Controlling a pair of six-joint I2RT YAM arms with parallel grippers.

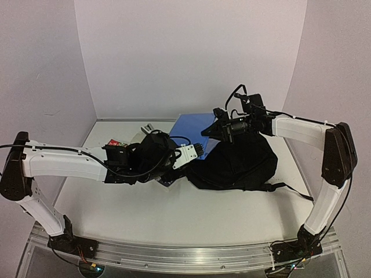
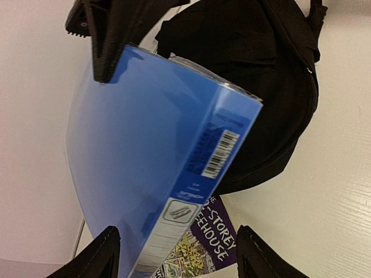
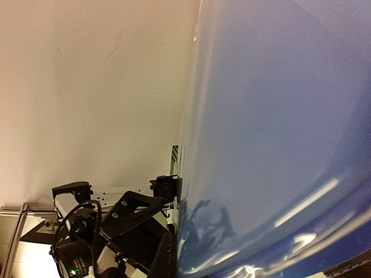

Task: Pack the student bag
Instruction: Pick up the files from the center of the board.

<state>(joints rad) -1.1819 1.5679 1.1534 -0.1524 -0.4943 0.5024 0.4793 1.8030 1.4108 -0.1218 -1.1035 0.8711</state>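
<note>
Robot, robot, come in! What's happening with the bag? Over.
Right gripper shut on blue folder. Left gripper open, near its low edge. Student bag on table, blue folder not inside yet. Treehouse book lying below.

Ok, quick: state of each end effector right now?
Left end effector: open, straddling the blue folder at its lower edge.
Right end effector: closed, holding the blue folder.

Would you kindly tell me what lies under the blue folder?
One corner of a purple book reading "Storey Treehouse" shows beneath the blue folder; the folder hides the rest of it.
</note>
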